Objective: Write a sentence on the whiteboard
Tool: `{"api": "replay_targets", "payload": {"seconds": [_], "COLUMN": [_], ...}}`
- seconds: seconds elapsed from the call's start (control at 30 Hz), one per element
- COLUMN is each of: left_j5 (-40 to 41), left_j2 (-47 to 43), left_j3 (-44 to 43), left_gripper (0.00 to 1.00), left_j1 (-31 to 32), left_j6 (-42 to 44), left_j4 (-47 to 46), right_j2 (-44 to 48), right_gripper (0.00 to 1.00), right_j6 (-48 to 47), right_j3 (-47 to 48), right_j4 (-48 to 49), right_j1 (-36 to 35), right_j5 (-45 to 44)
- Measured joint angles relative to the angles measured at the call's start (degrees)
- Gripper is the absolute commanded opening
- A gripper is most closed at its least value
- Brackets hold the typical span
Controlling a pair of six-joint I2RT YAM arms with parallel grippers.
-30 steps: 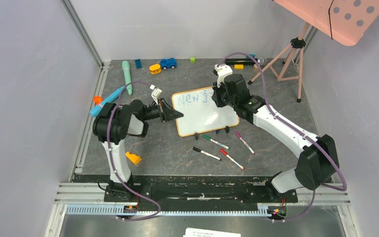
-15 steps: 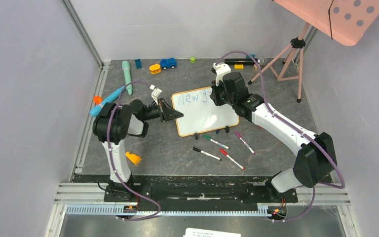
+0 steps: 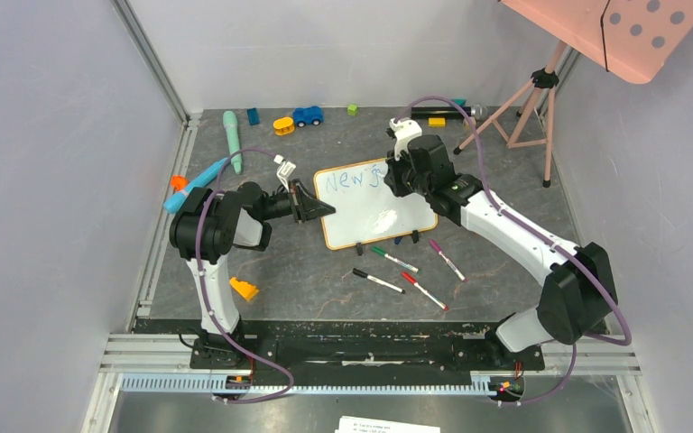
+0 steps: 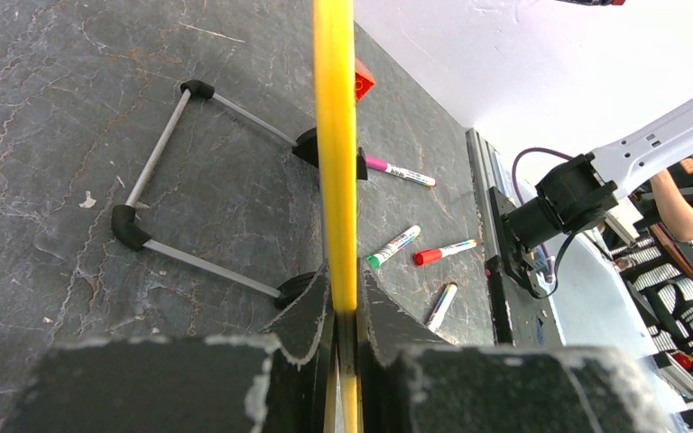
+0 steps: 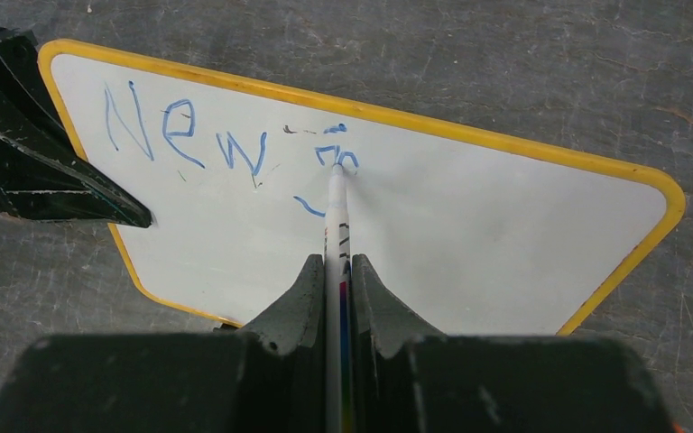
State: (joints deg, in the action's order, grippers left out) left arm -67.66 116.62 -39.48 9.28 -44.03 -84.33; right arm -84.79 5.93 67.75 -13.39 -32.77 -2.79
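Measured against the whiteboard (image 3: 374, 216), the right gripper (image 5: 336, 266) now sits slightly closer to the board's far edge and a touch more to the left than a second ago. The right arm's elbow (image 3: 577, 302) has drawn a little leftward with it. After "New", the sentence (image 5: 189, 135) shows more blue stroke in the overhead view: a small mark now clears the wrist, where the marker (image 5: 335, 216) tip touches.

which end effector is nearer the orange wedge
Left. The left end effector clamps the whiteboard edge beyond the orange wedge; the right end effector, holding a marker, is farther.
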Motion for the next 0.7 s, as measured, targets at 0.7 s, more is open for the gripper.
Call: {"api": "replay_targets", "payload": {"seconds": [0.7], "left_j5": [0.1], "left_j2": [0.0], "left_j3": [0.0], "left_gripper": [0.02], "left_j1": [0.0], "left_j6": [0.0], "left_j4": [0.0], "right_j2": [0.4], "right_gripper": [0.0], "right_j6": [0.0], "right_j3": [-0.2], "right_j4": [-1.4], "right_j1": [-0.1], "right_j5": [-2.7]}}
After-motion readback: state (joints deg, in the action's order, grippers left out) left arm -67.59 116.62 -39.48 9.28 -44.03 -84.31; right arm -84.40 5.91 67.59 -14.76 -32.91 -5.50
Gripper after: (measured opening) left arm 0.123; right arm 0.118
